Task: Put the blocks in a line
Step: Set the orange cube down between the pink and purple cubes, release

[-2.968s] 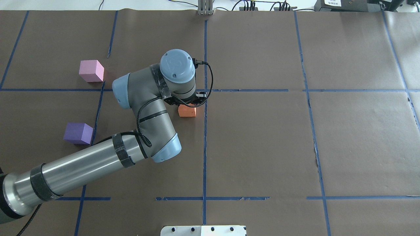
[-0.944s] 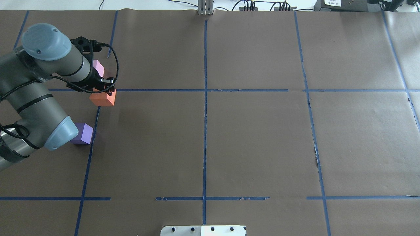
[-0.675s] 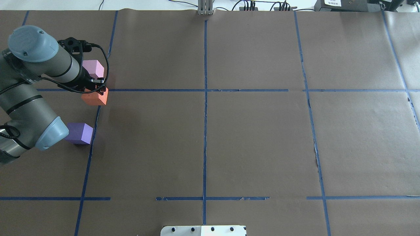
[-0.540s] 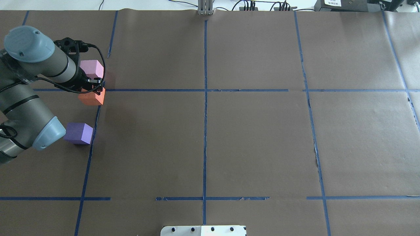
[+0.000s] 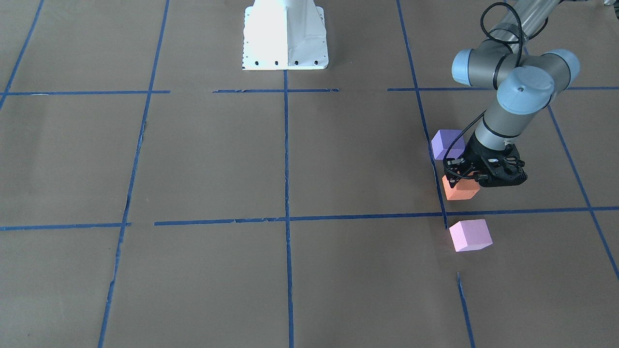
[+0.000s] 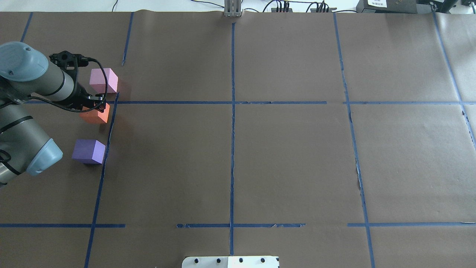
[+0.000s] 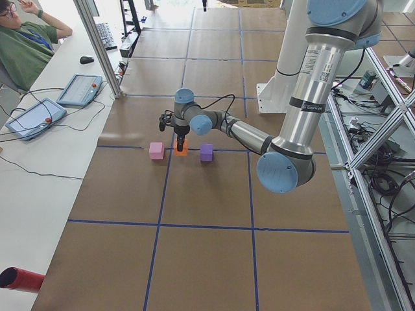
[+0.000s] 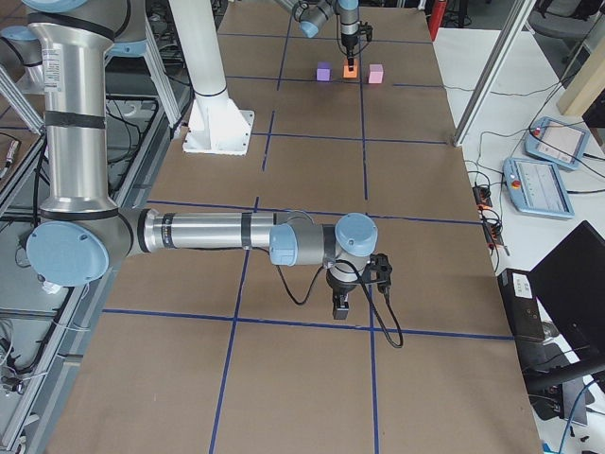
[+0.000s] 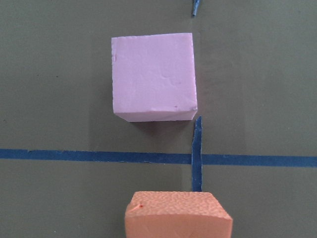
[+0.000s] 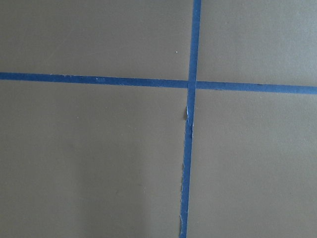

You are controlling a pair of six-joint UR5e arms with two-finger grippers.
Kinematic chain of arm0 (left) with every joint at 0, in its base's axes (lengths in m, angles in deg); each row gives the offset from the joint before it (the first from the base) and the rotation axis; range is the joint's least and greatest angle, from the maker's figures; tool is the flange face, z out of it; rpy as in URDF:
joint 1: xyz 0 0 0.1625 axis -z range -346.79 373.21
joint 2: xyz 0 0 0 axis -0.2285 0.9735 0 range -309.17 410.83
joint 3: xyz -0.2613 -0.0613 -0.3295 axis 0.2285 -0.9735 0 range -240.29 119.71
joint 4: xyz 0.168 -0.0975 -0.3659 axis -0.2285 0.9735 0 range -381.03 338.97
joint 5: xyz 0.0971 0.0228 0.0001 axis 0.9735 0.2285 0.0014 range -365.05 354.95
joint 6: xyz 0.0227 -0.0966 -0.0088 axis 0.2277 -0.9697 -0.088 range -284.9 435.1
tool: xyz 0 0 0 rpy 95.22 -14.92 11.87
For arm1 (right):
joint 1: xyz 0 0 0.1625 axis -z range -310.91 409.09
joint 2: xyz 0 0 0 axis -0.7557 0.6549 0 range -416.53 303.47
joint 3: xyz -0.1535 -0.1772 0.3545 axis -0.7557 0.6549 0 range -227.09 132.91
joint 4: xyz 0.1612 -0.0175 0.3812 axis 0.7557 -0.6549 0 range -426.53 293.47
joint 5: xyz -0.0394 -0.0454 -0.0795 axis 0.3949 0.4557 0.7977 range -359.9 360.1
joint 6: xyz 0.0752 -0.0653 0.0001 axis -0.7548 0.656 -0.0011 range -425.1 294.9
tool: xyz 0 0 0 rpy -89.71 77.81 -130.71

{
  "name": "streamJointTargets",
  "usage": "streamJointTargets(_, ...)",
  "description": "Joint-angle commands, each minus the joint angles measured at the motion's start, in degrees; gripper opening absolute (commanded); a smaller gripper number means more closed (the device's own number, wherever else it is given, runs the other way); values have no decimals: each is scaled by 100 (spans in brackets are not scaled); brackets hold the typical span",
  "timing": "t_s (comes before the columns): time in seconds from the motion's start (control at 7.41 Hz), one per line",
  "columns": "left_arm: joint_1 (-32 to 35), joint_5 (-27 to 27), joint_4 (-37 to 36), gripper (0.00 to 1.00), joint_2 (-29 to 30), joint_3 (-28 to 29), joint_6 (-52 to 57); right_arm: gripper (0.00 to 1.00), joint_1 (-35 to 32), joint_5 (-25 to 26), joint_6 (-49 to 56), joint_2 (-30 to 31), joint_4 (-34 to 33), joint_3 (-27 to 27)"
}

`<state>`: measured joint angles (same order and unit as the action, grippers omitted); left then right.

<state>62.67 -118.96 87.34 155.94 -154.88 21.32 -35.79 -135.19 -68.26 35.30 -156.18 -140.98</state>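
Note:
My left gripper (image 6: 97, 108) is shut on the orange block (image 6: 95, 115), low over the brown paper; I cannot tell whether the block touches it. The orange block sits between the light pink block (image 6: 103, 80) farther out and the purple block (image 6: 88, 151) nearer me, roughly in one row along a blue tape line. The front view shows the same row: purple (image 5: 448, 143), orange (image 5: 460, 189), pink (image 5: 470, 235). The left wrist view shows the pink block (image 9: 152, 74) ahead of the orange block (image 9: 178, 213). My right gripper (image 8: 340, 305) shows only in the right side view, empty; I cannot tell whether it is open or shut.
Blue tape lines (image 6: 232, 111) divide the brown paper into a grid. The white robot base plate (image 5: 285, 34) stands at my edge of the table. An operator (image 7: 26, 39) sits at a side table with tablets (image 7: 79, 89).
My left arm carried the orange block from the table's middle to the far left. Over the last second it shifted left and nearer, in between the pink and purple blocks.

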Motion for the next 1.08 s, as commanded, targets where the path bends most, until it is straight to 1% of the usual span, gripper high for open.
streamJointTargets(0.0,-7,-156,78,0,-43,-7,-1,100,-2,2,0,2,0,2)
streamJointTargets(0.13,-15,-166,70,18,-43,2,34,100,-2,-6,0,2,0,-6)
streamJointTargets(0.27,-33,-166,78,87,-43,2,43,100,7,-6,0,2,0,2)
streamJointTargets(0.4,-42,-166,78,100,-43,2,43,100,-2,2,0,2,0,-6)
streamJointTargets(0.94,2,-166,52,100,18,-50,52,100,7,-6,0,2,0,-6)
